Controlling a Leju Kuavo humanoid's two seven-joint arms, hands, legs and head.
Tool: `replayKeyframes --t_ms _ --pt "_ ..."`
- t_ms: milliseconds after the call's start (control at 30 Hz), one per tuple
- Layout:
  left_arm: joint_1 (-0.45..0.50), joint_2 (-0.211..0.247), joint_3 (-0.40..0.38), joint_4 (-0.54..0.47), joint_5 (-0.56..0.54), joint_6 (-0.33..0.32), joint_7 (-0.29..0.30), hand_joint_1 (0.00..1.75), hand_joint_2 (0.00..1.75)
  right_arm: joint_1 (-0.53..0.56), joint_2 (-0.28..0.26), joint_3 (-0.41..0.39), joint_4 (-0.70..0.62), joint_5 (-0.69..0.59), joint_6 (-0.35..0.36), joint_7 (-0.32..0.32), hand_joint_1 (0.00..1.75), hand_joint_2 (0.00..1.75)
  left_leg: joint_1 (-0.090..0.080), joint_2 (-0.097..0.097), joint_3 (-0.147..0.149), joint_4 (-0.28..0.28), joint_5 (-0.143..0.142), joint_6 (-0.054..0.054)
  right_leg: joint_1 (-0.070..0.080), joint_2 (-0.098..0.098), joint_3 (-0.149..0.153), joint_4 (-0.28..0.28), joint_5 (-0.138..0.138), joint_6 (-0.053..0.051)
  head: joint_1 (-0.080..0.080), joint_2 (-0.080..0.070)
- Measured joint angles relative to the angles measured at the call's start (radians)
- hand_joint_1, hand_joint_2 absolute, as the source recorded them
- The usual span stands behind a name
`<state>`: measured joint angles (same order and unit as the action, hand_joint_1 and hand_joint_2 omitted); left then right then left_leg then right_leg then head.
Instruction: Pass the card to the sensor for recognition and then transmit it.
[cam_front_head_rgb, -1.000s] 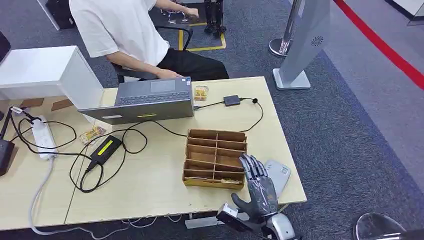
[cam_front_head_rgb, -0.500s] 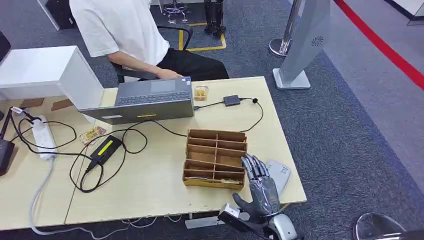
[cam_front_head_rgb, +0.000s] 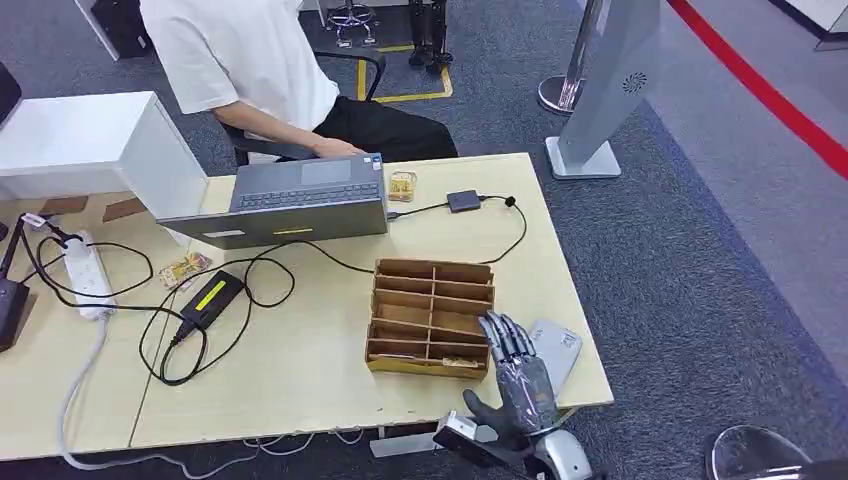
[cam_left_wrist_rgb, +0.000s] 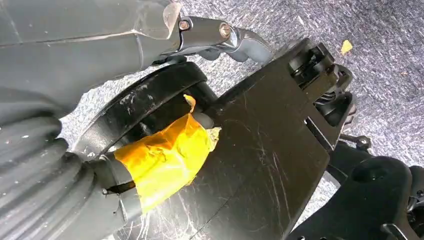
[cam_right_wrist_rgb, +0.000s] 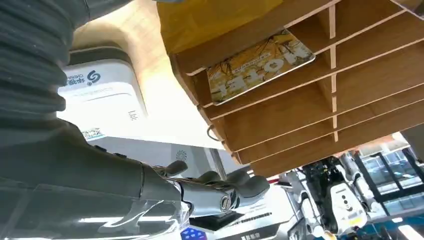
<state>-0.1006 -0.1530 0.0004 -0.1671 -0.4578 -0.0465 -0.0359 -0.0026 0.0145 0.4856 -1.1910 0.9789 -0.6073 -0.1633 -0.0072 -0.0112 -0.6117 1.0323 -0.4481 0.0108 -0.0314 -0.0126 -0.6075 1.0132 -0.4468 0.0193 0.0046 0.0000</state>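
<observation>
One card (cam_right_wrist_rgb: 260, 65) lies deep in the rack's (cam_front_head_rgb: 430, 315) near slot, so the right hand (cam_front_head_rgb: 520, 375), fingers spread and holding nothing, may snag the rack wall and shove it.

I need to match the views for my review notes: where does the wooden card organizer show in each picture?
Head view: the wooden card organizer sits on the table's right half, just left of the right robot hand.
Left wrist view: not in it.
Right wrist view: the organizer shows close up, a hotel card lying in one slot.
Shared landmark: the white card sensor beside the organizer.
</observation>
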Motion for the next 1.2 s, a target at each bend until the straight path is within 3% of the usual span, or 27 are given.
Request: replayKeyframes --t_ms 900,933,967,1200 --pt "-0.001 0.000 0.001 0.000 -0.015 -0.008 0.000 0.00 1.75 -0.026 0.000 0.046 0.013 -0.001 0.006 -0.016 0.00 1.75 0.000 0.000 0.000 0.000 0.000 0.000 0.000 0.000 0.000 0.000 0.000 0.000 0.000 0.000" --pt "-0.001 0.000 0.001 0.000 -0.015 -0.008 0.000 0.00 1.75 -0.026 0.000 0.046 0.013 -0.001 0.006 -0.016 0.14 1.75 0.000 0.000 0.000 0.000 0.000 0.000 0.000 0.000 0.000 0.000 0.000 0.000 0.000 0.000" --pt "-0.001 0.000 0.001 0.000 -0.015 -0.008 0.000 0.00 1.75 -0.026 0.000 0.046 0.013 -0.001 0.006 -0.016 1.75 1.75 0.000 0.000 0.000 0.000 0.000 0.000 0.000 0.000 0.000 0.000 0.000 0.000 0.000 0.000" --pt "-0.001 0.000 0.002 -0.002 -0.016 -0.010 0.000 0.00 1.75 -0.027 0.000 0.047 0.016 -0.009 0.007 -0.018 1.75 1.75 0.000 0.000 0.000 0.000 0.000 0.000 0.000 0.000 0.000 0.000 0.000 0.000 0.000 0.000"
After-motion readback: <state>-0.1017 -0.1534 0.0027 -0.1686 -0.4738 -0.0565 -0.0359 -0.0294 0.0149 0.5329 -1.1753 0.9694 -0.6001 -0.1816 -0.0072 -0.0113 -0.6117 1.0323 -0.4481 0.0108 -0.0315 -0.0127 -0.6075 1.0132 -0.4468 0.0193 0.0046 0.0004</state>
